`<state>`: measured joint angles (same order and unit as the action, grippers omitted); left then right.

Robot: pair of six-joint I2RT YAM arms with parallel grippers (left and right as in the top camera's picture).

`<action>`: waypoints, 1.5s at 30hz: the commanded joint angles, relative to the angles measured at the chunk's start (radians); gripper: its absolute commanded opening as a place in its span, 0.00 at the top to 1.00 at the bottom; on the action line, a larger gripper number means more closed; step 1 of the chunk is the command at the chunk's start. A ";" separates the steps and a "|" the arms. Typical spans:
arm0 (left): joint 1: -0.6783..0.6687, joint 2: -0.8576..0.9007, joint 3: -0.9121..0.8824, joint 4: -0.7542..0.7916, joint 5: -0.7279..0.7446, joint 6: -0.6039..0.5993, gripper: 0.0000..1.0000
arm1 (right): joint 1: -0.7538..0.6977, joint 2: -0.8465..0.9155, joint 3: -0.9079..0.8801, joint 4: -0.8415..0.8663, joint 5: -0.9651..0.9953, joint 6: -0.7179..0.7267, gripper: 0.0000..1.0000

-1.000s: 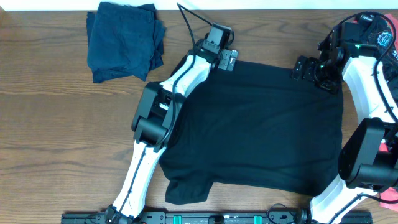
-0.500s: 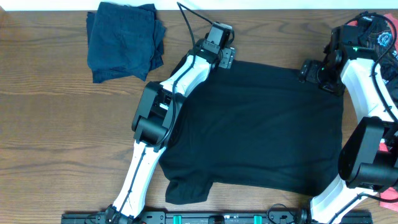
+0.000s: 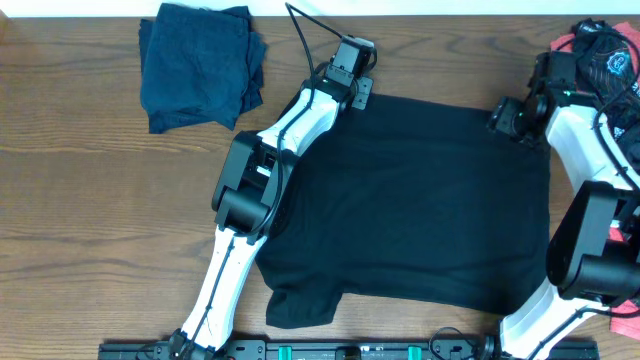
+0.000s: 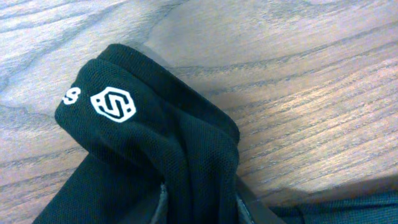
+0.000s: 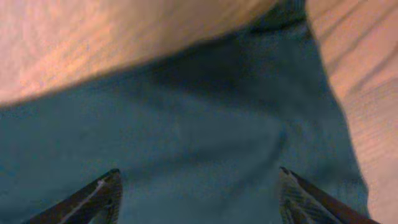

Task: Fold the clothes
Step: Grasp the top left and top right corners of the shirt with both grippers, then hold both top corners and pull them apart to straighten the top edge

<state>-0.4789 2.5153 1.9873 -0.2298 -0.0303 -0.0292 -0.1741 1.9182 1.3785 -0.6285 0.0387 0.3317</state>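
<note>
Two grippers are sitting at the far corners of the black fabric T-shirt: the left gripper is pinching bunched cloth beside the white logo, while the right gripper is hovering with jaws apart and should be biting equally deep before lifting. The shirt is lying spread on the brown wooden table, with a folded navy fabric pile lying well apart leftward.
</note>
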 commanded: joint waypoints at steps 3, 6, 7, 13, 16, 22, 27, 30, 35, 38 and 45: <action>0.004 0.003 0.012 -0.027 -0.012 -0.001 0.76 | -0.062 0.061 -0.008 0.086 0.014 0.011 0.28; 0.004 0.003 0.012 -0.040 -0.012 -0.001 0.76 | -0.086 0.096 -0.008 0.122 0.018 0.002 0.30; 0.004 0.003 0.012 -0.043 -0.012 -0.001 0.76 | -0.095 0.105 -0.008 0.131 0.018 -0.008 0.30; 0.004 0.003 0.012 -0.047 -0.012 -0.001 0.76 | -0.130 0.156 -0.008 0.183 0.014 -0.050 0.31; 0.004 0.003 0.012 -0.050 -0.012 -0.001 0.76 | -0.134 0.162 -0.008 0.214 0.018 -0.097 0.30; 0.004 0.004 0.012 -0.055 -0.012 -0.001 0.77 | -0.134 0.166 -0.007 0.258 0.018 -0.113 0.33; 0.004 0.003 0.012 -0.067 -0.012 -0.001 0.77 | -0.134 0.201 -0.007 0.285 0.045 -0.113 0.33; 0.004 0.004 0.012 -0.080 -0.012 -0.001 0.78 | -0.134 0.220 -0.007 0.299 0.059 -0.113 0.34; 0.004 0.003 0.012 -0.083 -0.012 -0.001 0.80 | -0.134 0.227 -0.007 0.325 0.059 -0.125 0.40; 0.005 0.004 0.012 -0.083 -0.012 -0.001 0.81 | -0.133 0.227 -0.007 0.326 0.059 -0.123 0.53; 0.004 0.003 0.012 -0.075 -0.012 -0.001 0.85 | -0.134 0.227 -0.007 0.331 0.059 -0.120 0.75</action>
<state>-0.4789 2.5111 1.9995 -0.2867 -0.0315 -0.0277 -0.3035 2.1258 1.3746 -0.2977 0.0830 0.2161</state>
